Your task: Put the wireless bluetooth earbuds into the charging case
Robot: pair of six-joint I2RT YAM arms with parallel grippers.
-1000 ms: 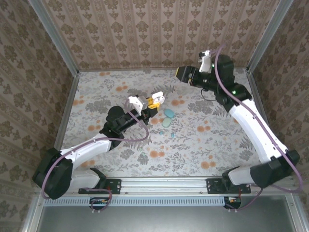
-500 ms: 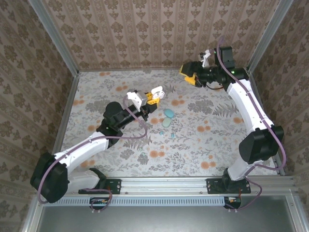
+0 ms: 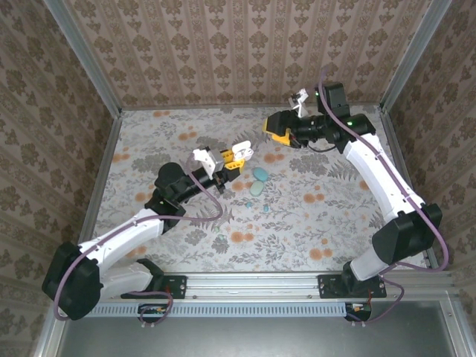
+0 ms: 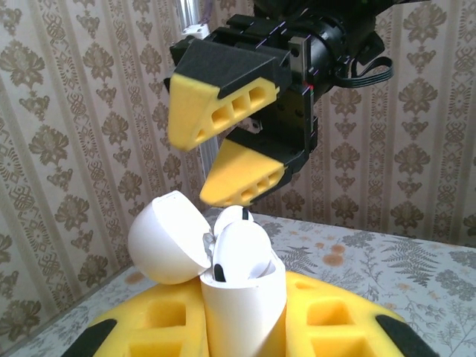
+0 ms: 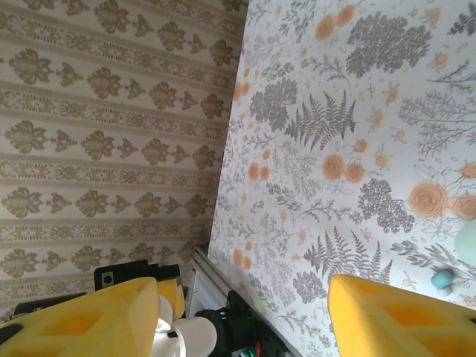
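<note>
**Holding arrangement.** The left pincer [image 3: 229,158] is clamped narrow on the lower body of the white pebble-shaped plastic charging case [image 3: 242,150]. It holds the case raised off the floral-patterned bench [image 3: 335,223] with the hinged lid swung open. This presents the cavity upward and outward, probably so that the other arm can reach it. The right pincer [image 3: 281,128] hangs beyond and to the right of the case, apart from it. Its yellow foam-tipped jaws are set wide and aimed toward the case mouth. No item can be confirmed between them.

**Task items.** A white plastic earbud [image 4: 242,249] sits in the case cavity. Two teal-green pebble-shaped cases [image 3: 261,174] lie on the bench just to the near right of the white case.

**View differences.**
- The left wrist view looks into the open case. It shows the seated earbud, the lid tipped to the left, and the right pincer [image 4: 223,141] directly above the case.
- The top view gives the spacing of both arms but does not resolve the cavity contents.
- The right wrist view adds a tiny teal-green earbud [image 5: 442,279] loose on the bench, well apart from the white case [image 5: 195,333].
</note>
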